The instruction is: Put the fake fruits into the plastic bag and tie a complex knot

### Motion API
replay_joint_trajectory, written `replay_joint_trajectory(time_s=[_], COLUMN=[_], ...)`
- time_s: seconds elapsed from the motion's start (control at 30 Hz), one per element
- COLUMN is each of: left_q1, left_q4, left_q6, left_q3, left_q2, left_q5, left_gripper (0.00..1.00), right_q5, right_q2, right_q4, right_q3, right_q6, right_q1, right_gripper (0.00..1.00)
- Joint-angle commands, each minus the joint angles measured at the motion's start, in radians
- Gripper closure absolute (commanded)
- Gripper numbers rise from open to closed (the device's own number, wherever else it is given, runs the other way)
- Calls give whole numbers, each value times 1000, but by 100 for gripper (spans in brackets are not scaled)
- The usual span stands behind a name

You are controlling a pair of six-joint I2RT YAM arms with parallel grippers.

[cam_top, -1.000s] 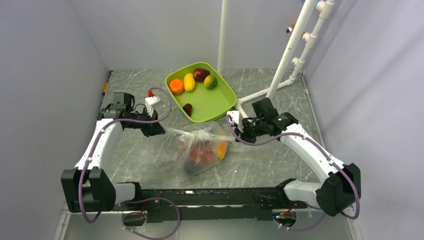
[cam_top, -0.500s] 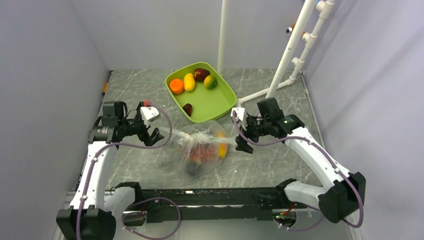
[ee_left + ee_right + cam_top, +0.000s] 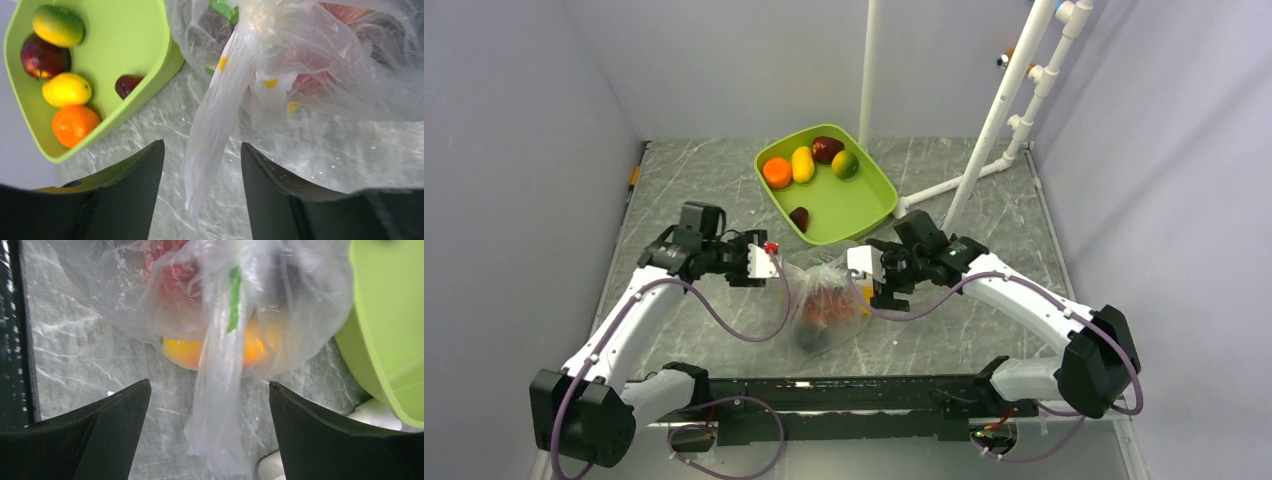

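The clear plastic bag (image 3: 824,305) lies on the table with red, dark and yellow-orange fake fruits inside. Its mouth is bunched into a knot (image 3: 825,269) on top. Two loose tails come off it. My left gripper (image 3: 771,266) is open at the bag's left, and one tail (image 3: 212,135) hangs untouched between its fingers (image 3: 135,195). My right gripper (image 3: 870,283) is open at the bag's right, around the other tail (image 3: 220,405). A yellow-orange fruit (image 3: 187,352) shows through the plastic. More fruits stay in the green tray (image 3: 864,200): orange (image 3: 776,172), yellow (image 3: 802,163), maroon (image 3: 827,149), green-yellow (image 3: 845,163).
The tray sits just behind the bag, its rim close to both grippers (image 3: 150,85) (image 3: 390,340). A white pipe frame (image 3: 984,130) stands at the back right, with a foot (image 3: 372,412) near my right gripper. Grey walls close in the table.
Both grippers were shut on the bag's tails, pulling them outward. They have let go, opened, and moved inward close to the bag. The tails now hang slack.
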Motion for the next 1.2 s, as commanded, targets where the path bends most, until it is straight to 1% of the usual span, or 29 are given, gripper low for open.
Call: replay_joint_trajectory(time_s=[0.0, 0.1, 0.13, 0.17, 0.2, 0.23, 0.27, 0.3, 0.37, 0.47, 0.57, 0.63, 0.73, 0.83, 0.9, 0.97, 1.07, 1.13, 1.17], left_q1=[-93, -111, -111, -111, -111, -111, -110, -105, -71, 14, 116, 197, 210, 203, 188, 187, 202, 229, 257], left_q4=[193, 286, 309, 316, 314, 312, 317, 320, 306, 224, 158, 108, 104, 174, 182, 171, 143, 143, 121], left_q6=[-4, -38, -53, -64, -76, -98, -131, -183, -265, -328, -316, -242, -216, -210, -185, -170, -156, -190, -213], left_q3=[-58, -118, -136, -148, -156, -164, -169, -173, -168, -139, -126, -112, -120, -180, -205, -209, -196, -164, -124], left_q2=[59, 67, 64, 62, 61, 54, 45, 33, 2, -44, -88, -102, -82, -43, -11, -8, -36, -53, -53], left_q5=[-158, -232, -248, -258, -261, -261, -268, -279, -269, -210, -163, -124, -112, -130, -166, -178, -166, -148, -109], left_gripper=[41, 51, 54, 58, 66, 78, 95, 100, 100, 100, 100, 100, 100, 100, 100, 100, 100, 100, 100], right_q5=[133, 189, 198, 201, 206, 216, 231, 242, 267, 309, 329, 324, 321, 329, 330, 322, 292, 264, 246], right_q2=[32, 40, 36, 31, 21, 8, -2, -11, -43, -121, -184, -238, -254, -207, -176, -172, -210, -245, -262], right_q4=[138, 192, 200, 209, 226, 241, 250, 249, 227, 194, 112, 38, 57, 124, 152, 141, 82, 32, 5], right_q3=[-59, -93, -106, -118, -132, -149, -162, -172, -189, -219, -224, -244, -301, -367, -383, -356, -307, -268, -239], right_q6=[-85, -84, -87, -90, -90, -86, -75, -66, -48, -28, -30, -55, -74, -74, -74, -64, -72, -75, -69], right_q1=[51, 64, 65, 65, 64, 65, 65, 64, 62, 54, 36, -12, -35, -38, -39, -41, -62, -86, -93], right_gripper=[16, 38, 48, 62, 77, 92, 100, 100, 100, 100, 100, 100, 100, 100, 100, 100, 100, 100, 100])
